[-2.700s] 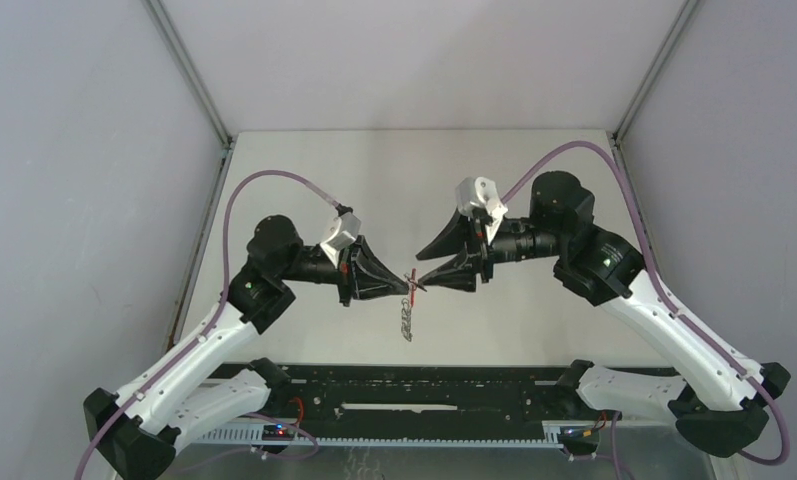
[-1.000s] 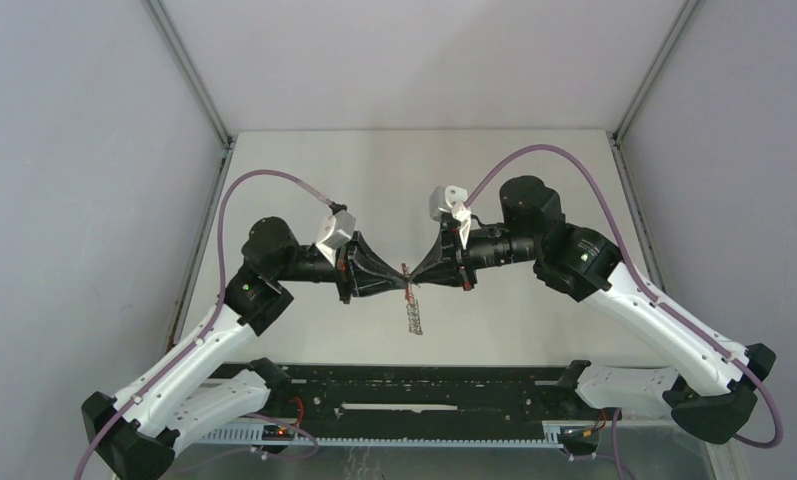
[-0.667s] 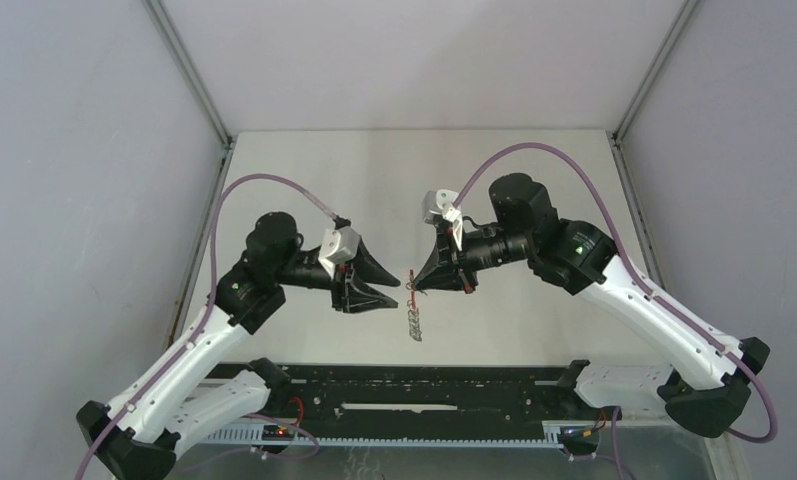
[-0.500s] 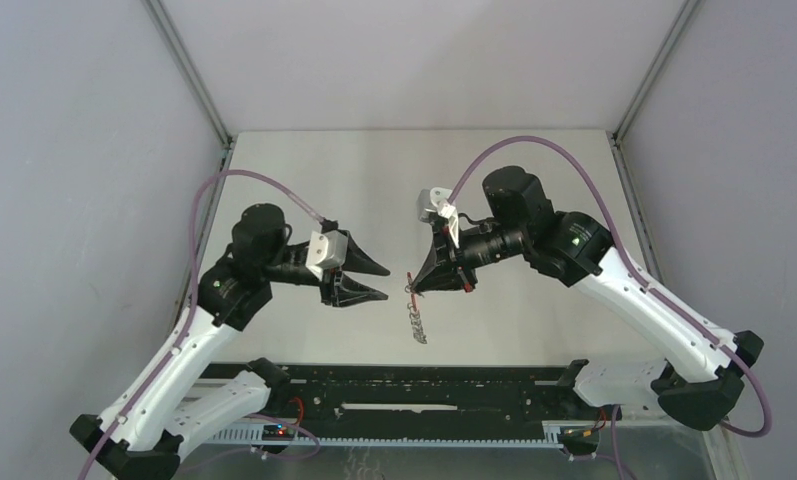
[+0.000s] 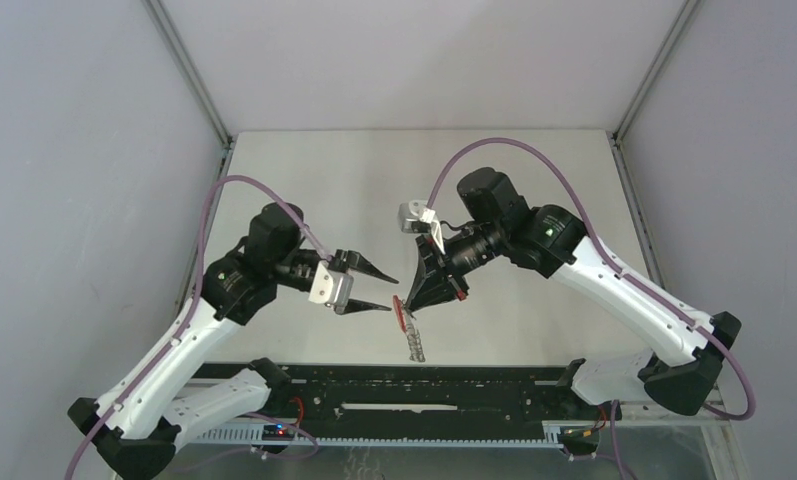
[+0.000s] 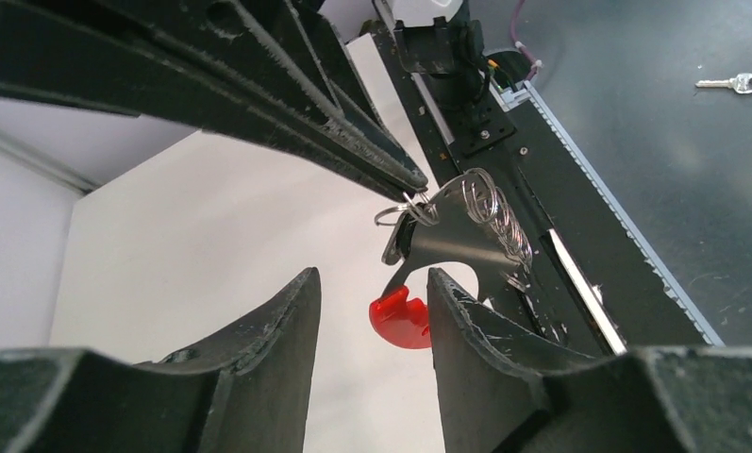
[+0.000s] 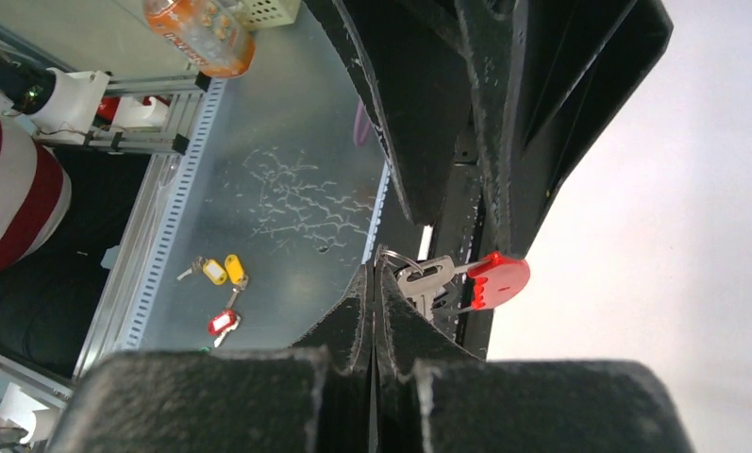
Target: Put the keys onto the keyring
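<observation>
my right gripper (image 5: 411,304) is pressed together on a thin wire loop (image 7: 392,255), up in the air. the red-tagged key (image 7: 497,276) hangs from that pinch, and the keyring (image 6: 486,200) dangles its row of small loops beside it. my left gripper (image 5: 391,294) stands apart, holding nothing, just beside them. i judge one key is on. i can't find the black-headed key, so that's left.
</observation>
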